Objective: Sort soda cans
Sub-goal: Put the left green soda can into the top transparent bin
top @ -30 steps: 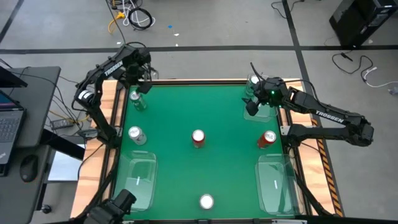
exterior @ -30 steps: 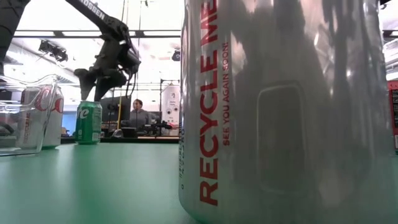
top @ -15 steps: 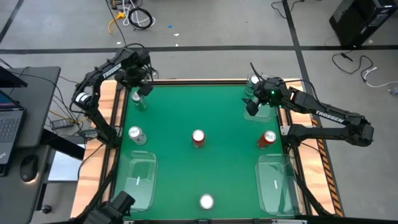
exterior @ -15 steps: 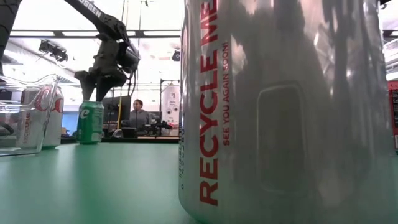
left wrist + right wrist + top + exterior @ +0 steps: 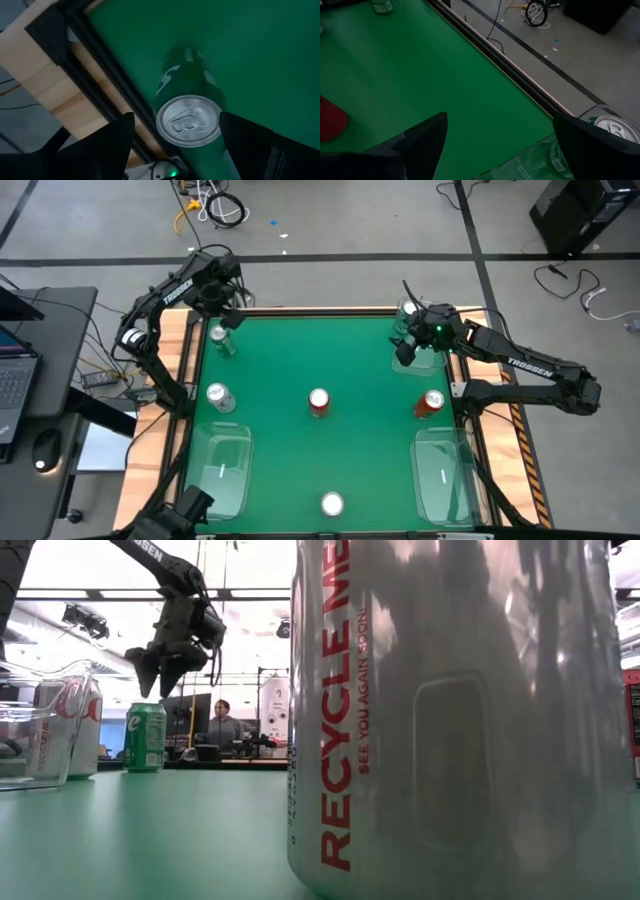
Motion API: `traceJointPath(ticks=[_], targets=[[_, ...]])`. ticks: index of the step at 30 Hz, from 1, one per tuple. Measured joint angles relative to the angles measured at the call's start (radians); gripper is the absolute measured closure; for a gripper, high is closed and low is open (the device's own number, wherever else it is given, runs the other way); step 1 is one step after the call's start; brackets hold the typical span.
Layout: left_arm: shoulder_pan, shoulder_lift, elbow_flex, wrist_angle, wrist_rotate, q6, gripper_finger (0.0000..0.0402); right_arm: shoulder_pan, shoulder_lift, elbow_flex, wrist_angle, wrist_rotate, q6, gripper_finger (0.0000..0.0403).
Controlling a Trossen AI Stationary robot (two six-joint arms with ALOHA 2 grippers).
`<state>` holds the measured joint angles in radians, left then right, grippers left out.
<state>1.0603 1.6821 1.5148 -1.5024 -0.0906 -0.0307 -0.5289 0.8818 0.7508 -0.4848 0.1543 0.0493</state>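
Six soda cans stand upright on the green table [image 5: 300, 460], long axes vertical and silver tops up, with both grippers spread and empty.

The left gripper [image 5: 228, 316] hangs above a green can [image 5: 218, 337] at the far left corner, fingers apart, not touching it; in the left wrist view that can [image 5: 192, 125] sits between the fingers, tab end towards the camera. The right gripper [image 5: 403, 348] is open at the far right corner beside a second green can [image 5: 407, 308] standing in a clear tray [image 5: 422, 360]. A silver can [image 5: 217, 394] stands at the left edge, a red can [image 5: 319, 401] at the centre, another red can [image 5: 432, 402] near the right edge, and a silver-grey can [image 5: 332, 504] at the near edge.
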Motion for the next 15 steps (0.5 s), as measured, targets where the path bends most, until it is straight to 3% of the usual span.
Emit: traceJointPath(ticks=[5,15], targets=[[-0.001,0.000,0.002,-0.016,0.079,-0.023,0.0103,0.000,0.000,0.000,0.000,0.000,0.000,0.0053],[-0.021,-0.001,-0.124,0.009,0.029,-0.033,0.0103,0.000,0.000,0.000,-0.004,0.000,0.000,0.0053]])
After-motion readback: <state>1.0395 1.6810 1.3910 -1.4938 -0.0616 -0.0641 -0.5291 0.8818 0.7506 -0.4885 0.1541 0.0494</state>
